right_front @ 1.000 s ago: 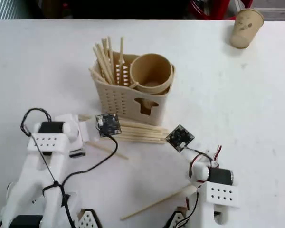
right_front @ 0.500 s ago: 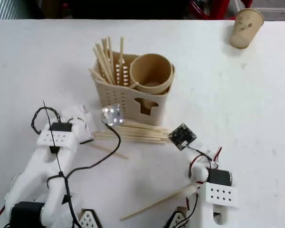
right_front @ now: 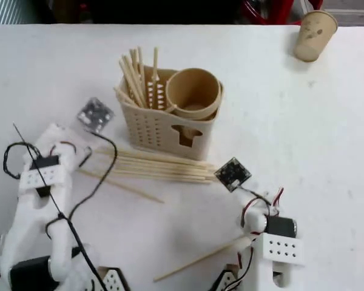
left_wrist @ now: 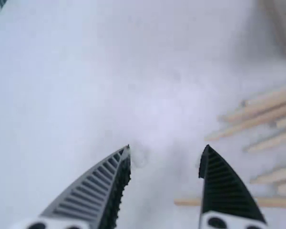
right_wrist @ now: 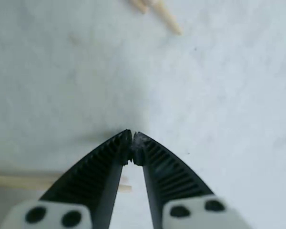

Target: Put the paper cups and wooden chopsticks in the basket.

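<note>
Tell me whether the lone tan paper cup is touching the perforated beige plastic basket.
Apart. The high view shows a wide stretch of bare white table between the tan paper cup and the perforated beige plastic basket.

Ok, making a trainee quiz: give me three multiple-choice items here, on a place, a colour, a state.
1. Where is the loose paper cup? A) between the arms B) far right corner of the table C) beside the left arm
2. What colour is the basket? A) red B) black C) cream
3. How is the right gripper? A) shut, empty B) wide open C) shut on a chopstick
Key: B, the high view shows it there; C, its walls are cream; A, its jaws meet with nothing between.
</note>
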### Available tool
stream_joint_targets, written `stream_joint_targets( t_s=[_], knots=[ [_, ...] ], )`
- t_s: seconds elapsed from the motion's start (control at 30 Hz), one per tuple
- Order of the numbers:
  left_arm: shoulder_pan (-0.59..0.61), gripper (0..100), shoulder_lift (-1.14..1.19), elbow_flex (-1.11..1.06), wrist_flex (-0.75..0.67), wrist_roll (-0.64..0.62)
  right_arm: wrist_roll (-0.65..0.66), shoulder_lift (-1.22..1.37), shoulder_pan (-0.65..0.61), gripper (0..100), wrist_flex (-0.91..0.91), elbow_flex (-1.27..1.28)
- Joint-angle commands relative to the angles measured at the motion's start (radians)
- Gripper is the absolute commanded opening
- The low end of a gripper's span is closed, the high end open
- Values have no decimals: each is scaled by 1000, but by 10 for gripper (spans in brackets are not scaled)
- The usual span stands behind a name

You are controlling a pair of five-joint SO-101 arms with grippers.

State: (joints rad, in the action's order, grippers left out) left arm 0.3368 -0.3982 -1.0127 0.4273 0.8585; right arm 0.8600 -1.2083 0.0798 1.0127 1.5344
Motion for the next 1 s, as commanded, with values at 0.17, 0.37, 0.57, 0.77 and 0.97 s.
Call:
stream_joint_targets(
  t_s=[0.17,0.37,0.57,0.77,0.97],
  knots=[
    [-91,238,114,184,-25,-361,-12,-7,5,18,-19,-5],
    [-88,238,420,423,72,-566,-11,-7,4,18,-19,0],
    [-119,238,644,664,322,-514,-6,-7,2,18,-19,2],
    [-170,238,645,721,565,-351,-6,-7,2,18,-19,2],
    [-163,238,568,718,764,-233,-6,-7,2,18,-21,2]
  ],
)
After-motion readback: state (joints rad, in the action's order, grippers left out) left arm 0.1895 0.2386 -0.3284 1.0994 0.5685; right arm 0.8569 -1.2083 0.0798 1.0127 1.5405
